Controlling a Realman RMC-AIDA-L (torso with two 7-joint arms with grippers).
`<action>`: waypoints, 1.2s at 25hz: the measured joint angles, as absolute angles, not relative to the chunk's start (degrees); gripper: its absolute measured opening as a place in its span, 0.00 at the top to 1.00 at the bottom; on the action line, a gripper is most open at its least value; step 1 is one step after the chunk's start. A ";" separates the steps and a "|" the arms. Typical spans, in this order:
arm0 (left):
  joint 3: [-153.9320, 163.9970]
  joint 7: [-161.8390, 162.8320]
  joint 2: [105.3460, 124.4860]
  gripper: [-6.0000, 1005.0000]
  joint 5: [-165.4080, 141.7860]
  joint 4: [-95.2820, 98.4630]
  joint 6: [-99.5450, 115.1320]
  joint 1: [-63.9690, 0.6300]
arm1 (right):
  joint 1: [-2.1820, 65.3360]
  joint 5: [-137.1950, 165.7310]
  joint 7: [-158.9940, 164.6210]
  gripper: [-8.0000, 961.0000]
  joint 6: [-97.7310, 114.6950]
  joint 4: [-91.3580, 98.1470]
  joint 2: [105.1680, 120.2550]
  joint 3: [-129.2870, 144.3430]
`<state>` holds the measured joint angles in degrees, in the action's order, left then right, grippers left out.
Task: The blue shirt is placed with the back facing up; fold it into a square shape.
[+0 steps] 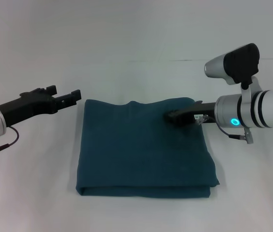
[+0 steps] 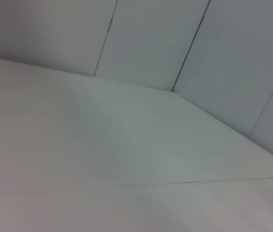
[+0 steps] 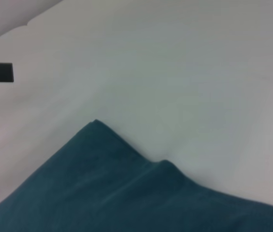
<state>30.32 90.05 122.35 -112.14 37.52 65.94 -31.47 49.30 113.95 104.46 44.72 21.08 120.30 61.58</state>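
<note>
**Folded shirt lying between two claws**

The left claw (image 1: 73, 96) is hovering above the white counter (image 1: 136, 38) at about ten o'clock from the cloth, just off its far left corner, fingers wide open and holding nothing. The large dark teal-blue soft cotton shirt (image 1: 144, 150) is lying folded into a near-square in the counter's middle. The right claw (image 1: 171, 117) is sitting over its two o'clock area; I cannot tell its state.
</note>
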 joint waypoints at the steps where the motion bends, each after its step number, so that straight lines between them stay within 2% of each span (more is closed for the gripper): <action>1: 30.32 90.09 122.34 0.07 -112.14 37.52 65.93 -31.46 | 49.13 113.53 104.41 0.99 45.01 21.52 120.29 61.59; 10: 30.32 89.96 122.34 0.07 -111.38 37.53 65.91 -31.39 | 49.49 108.18 99.95 0.99 48.57 22.34 120.27 62.31; 15: 30.32 89.93 122.34 0.07 -110.68 37.53 65.86 -31.16 | 50.38 108.14 99.87 0.99 44.74 21.35 120.73 66.73; 30: 30.50 89.90 122.34 0.07 -110.64 37.23 65.82 -31.17 | 51.35 108.00 100.08 0.99 40.21 18.83 120.67 70.43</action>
